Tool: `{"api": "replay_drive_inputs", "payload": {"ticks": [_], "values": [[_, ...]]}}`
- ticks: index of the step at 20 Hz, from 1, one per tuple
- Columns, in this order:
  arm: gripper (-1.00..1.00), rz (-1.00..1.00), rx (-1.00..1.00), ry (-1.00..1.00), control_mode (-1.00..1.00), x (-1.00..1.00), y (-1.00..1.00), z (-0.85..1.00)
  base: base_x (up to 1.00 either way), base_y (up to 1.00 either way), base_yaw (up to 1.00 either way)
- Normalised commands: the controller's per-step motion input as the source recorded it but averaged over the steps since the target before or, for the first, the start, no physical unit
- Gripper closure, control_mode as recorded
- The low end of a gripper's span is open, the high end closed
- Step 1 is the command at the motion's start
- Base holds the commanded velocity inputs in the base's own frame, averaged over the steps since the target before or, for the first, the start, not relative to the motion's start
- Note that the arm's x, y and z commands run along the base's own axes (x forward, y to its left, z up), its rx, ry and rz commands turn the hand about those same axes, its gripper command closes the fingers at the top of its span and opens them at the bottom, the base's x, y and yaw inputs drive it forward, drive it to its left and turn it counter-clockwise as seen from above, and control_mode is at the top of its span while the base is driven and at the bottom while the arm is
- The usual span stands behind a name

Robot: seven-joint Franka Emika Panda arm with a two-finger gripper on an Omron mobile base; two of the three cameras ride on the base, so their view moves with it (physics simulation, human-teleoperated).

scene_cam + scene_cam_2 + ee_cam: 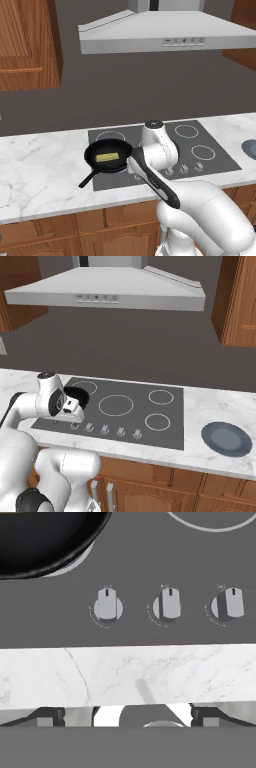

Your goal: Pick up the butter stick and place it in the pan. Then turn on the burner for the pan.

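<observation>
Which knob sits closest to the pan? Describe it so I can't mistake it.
Start at the dark cooktop set in the marble counter. Along its front edge runs a row of silver knobs. In the hand view, take the leftmost knob, just below the rim of the black pan; the others lie further right.

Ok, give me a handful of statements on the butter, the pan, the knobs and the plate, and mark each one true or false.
1. The butter stick lies inside the pan. True.
2. The pan sits on the marble counter beside the cooktop. False: it sits on a front burner of the cooktop, on the left side in the left base view.
3. The hand view shows three knobs in a row at the cooktop's front edge. True.
4. The blue-grey plate rests on a burner. False: it rests on the counter to the right of the cooktop.
5. The jaws are clamped on the pan's handle. False: the handle sticks out free toward the counter's front.
</observation>
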Motion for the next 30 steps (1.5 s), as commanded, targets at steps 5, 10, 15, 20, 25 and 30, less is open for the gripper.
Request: {"api": "replay_drive_inputs", "payload": {"ticks": [5,10,15,20,25,30], "values": [[-1.00,0.05,0.00,-0.04,-1.00,0.00,-0.06,-0.01,0.00,0.00,0.00],[-1.00,0.04,0.00,0.00,-1.00,0.06,0.00,0.00,0.00,0.00,0.00],[-1.00,0.01,0.00,0.00,-1.00,0.11,0.00,0.00,0.00,0.00,0.00],[-1.00,0.00,0.00,0.00,-1.00,0.15,0.03,0.00,0.00,0.00,0.00],[-1.00,0.00,0.00,0.00,-1.00,0.13,0.07,-0.02,0.00,0.00,0.00],[-1.00,0.00,0.00,0.00,-1.00,0.07,0.08,-0.08,0.00,0.00,0.00]]}}
